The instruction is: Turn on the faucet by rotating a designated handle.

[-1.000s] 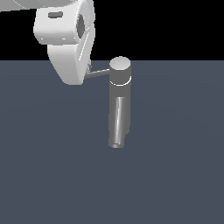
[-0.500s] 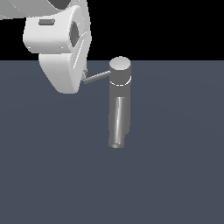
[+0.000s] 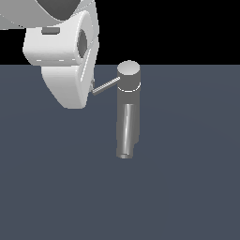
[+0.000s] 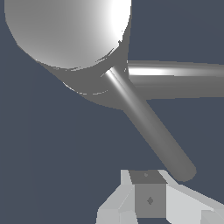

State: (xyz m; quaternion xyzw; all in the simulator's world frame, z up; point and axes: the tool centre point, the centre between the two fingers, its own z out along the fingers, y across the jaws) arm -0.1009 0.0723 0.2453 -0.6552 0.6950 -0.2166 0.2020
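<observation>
Exterior view: grey metallic faucet (image 3: 127,110), upright cylinder with rounded lighter cap, stands mid-scene on the dark slate table (image 3: 187,187). Thin grey metal lever handle (image 3: 106,86) juts toward the exterior view's left, its tip at the large white tool (image 3: 89,88).

Wrist view: handle (image 4: 151,131) runs from cap to just beside the tool (image 4: 151,199); spout (image 4: 175,78) branches off. Tool spread or pressed together: cannot tell.

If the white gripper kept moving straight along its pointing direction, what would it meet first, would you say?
Probably the tip of the thin grey metal lever, lying just ahead of the gripper; depth is uncertain.
</observation>
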